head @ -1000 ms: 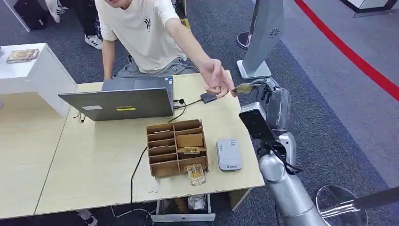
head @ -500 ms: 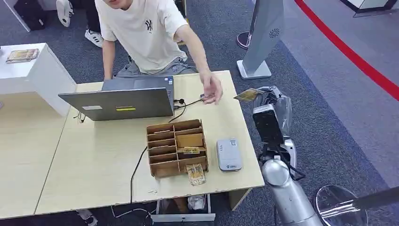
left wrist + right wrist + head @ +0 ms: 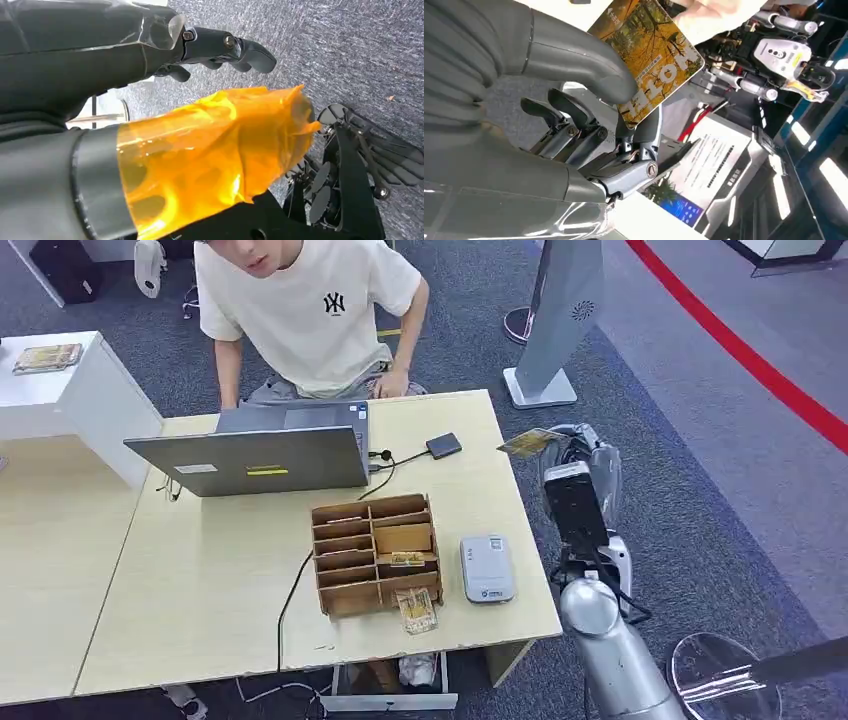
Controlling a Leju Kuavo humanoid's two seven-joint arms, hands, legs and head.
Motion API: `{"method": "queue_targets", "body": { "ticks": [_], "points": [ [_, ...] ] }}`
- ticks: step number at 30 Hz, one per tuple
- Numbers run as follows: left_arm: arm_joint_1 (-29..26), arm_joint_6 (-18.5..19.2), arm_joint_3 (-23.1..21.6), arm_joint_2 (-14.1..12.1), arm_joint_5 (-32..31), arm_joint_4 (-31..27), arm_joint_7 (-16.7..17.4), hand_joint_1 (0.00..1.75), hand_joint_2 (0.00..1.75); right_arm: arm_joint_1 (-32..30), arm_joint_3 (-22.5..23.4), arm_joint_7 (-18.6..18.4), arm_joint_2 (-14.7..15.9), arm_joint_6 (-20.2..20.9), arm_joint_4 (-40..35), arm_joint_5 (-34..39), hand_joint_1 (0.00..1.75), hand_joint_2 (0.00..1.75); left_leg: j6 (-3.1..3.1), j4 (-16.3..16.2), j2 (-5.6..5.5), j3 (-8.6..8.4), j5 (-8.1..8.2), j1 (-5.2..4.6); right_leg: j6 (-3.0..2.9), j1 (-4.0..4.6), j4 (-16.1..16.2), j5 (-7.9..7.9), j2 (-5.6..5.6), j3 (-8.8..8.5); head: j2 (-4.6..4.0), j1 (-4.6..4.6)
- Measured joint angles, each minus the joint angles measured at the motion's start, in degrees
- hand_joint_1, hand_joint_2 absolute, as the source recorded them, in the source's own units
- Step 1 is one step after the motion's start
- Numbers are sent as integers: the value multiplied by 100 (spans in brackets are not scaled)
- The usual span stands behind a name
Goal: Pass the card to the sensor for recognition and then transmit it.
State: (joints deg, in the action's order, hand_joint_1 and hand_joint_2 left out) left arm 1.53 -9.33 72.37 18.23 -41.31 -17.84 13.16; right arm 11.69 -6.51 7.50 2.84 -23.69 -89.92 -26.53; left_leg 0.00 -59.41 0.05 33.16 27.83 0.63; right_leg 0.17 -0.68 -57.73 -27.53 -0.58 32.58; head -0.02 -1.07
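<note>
Nearest, the right arm (image 3: 610, 650) rises beside the table (image 3: 200, 590), on which a grey card reader (image 3: 487, 568) lies just beside a cardboard organizer (image 3: 377, 552). Past the table's right edge the right hand (image 3: 590, 455) pinches the yellow card (image 3: 527, 443) between its thumb (image 3: 574, 62) and a finger, held in the air. The left hand (image 3: 220, 47) hangs over grey carpet with fingers curled and holding nothing, and farthest off a person (image 3: 310, 310) sits behind the laptop (image 3: 255, 455).
</note>
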Motion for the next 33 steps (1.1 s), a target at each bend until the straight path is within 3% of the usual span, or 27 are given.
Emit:
{"method": "queue_targets", "body": {
  "ticks": [18, 33],
  "points": [
    [0, -160, 15, 11, 380, 46, -111, 0, 0, -525, 2, -153, -46, 402, 179, 852, 175, 175, 1, 0, 0, 1, 2, 0, 1, 0, 1, -1, 0, 1, 0, 0],
    [-1, -170, 26, 11, 566, 55, -111, 0, 0, -705, 85, -321, -50, 562, 664, 1077, 175, 175, 1, 0, 0, 1, 2, 0, 1, 0, 1, -1, 0, 1, 0, 0]
  ]
}}
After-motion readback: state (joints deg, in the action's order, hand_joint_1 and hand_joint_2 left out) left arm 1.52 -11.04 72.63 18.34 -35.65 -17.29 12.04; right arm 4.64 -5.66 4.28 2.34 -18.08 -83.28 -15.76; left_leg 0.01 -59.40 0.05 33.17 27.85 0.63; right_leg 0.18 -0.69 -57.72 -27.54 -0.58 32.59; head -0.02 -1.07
